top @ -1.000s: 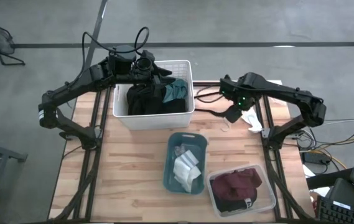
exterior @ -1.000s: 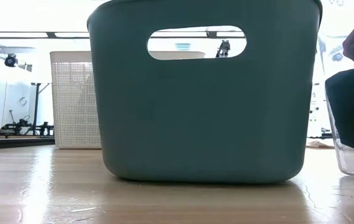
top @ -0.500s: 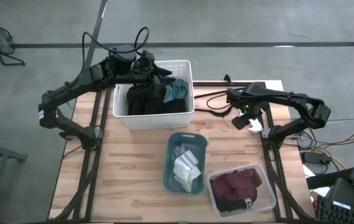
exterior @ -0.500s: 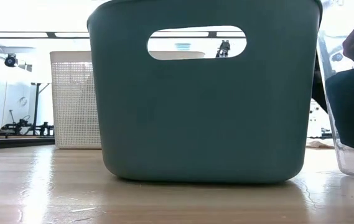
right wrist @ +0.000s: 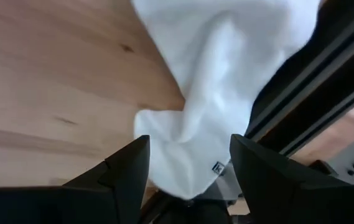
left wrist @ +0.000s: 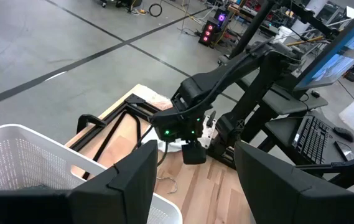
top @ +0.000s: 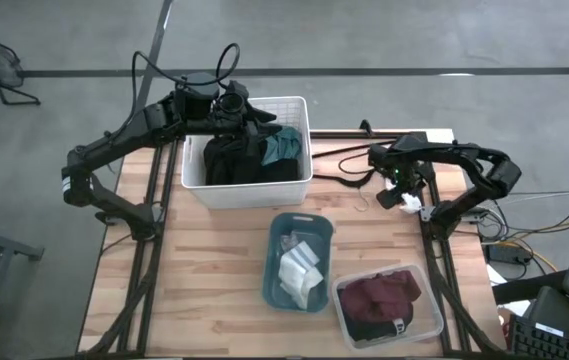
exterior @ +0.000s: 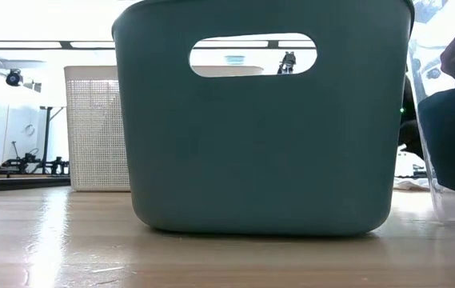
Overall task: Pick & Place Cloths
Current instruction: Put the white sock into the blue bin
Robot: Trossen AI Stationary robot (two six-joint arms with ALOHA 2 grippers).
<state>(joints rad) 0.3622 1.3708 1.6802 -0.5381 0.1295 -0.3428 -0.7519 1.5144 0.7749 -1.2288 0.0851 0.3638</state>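
Note:
A small white cloth [top: 411,203] lies on the table at its right edge, partly over the dark frame rail. My right gripper [top: 394,193] points steeply down over it, open, with the cloth [right wrist: 211,93] running in between its two fingers. My left gripper [top: 254,120] hangs open above the white basket [top: 247,190], which holds a black cloth [top: 226,160] and a teal cloth [top: 286,146]. The teal bin [top: 276,240] holds pale cloths [top: 299,270]. The clear bin [top: 430,318] holds a maroon cloth [top: 384,295]. My right gripper comes at the white cloth from above, one finger [right wrist: 124,165] on each side of its bunched near end [right wrist: 186,155], which lies on the table. Whether the fingers touch the cloth, I cannot tell.
Black cables [top: 339,165] and a thin wire loop [top: 364,206] lie on the table between the white basket and my right gripper. In the low view the teal bin [exterior: 263,120] fills the middle, with the white basket [exterior: 95,128] behind it and the clear bin [exterior: 451,152] on the right.
My right gripper has come down and toward the table's right edge onto the white cloth, tipping more steeply downward. The cloth lies where it was.

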